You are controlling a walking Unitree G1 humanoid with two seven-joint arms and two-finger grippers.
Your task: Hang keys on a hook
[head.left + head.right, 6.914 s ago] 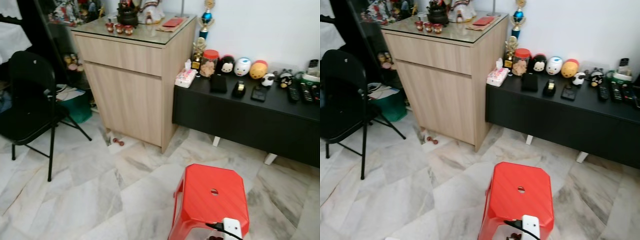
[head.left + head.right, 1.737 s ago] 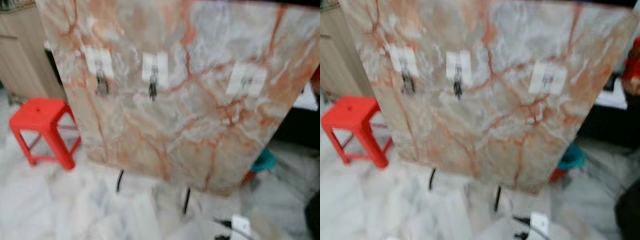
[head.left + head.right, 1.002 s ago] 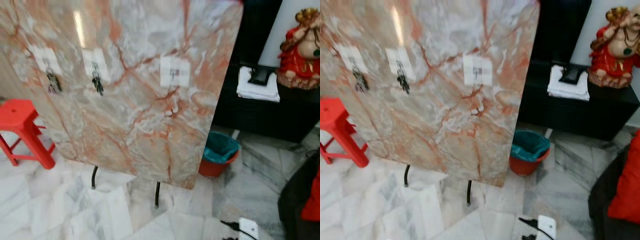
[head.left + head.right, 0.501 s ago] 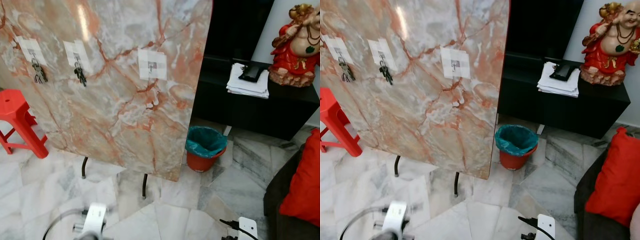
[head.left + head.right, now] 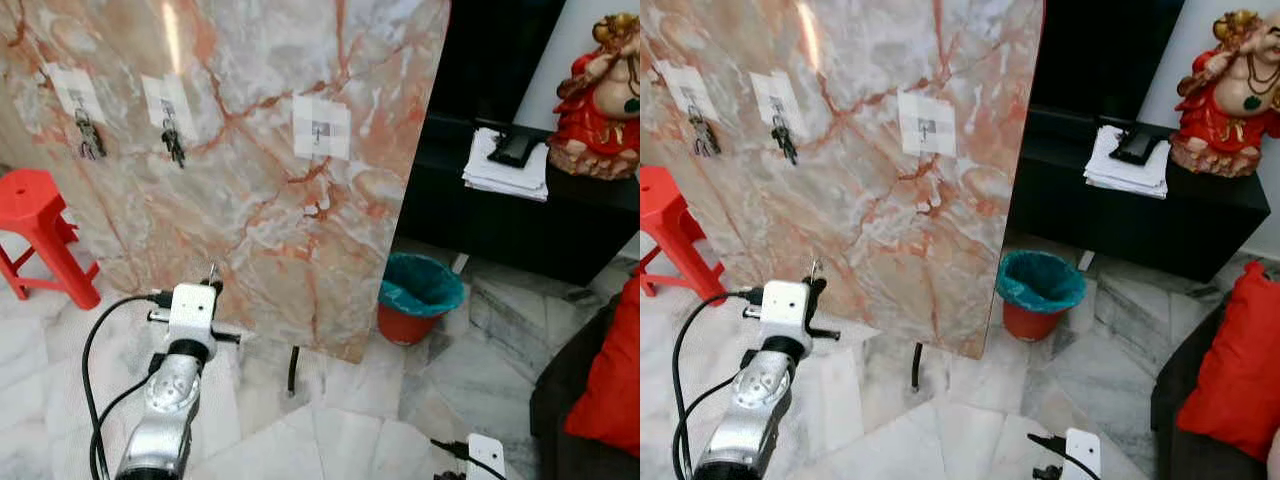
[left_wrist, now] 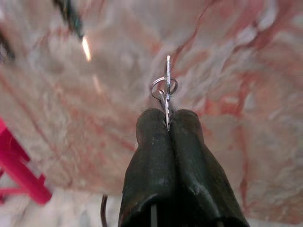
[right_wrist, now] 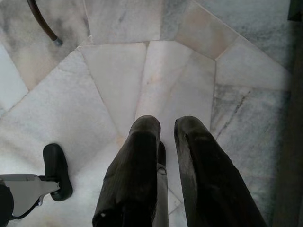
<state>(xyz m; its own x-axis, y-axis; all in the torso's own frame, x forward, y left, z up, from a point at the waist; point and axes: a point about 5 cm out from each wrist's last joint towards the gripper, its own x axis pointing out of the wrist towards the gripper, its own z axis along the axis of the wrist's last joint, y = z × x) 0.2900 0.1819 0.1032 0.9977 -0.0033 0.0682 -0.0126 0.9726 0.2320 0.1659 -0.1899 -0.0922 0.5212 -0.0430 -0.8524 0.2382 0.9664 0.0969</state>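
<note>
One Hook Left Free for the Keys

Two of three hooks on the marble board (image 5: 300,230) already carried keys; the third hook (image 5: 320,130) stood bare. The left gripper (image 6: 167,124), jaws clamped on the keys (image 6: 165,87), was raised toward it. The right gripper (image 7: 163,142) hung slightly parted.

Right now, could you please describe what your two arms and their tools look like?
The left arm is silver metal with a white box at the wrist and black cables looping beside it. Its left tool has two long black fingers, rounded and matte. The right tool has the same black fingers.
</note>
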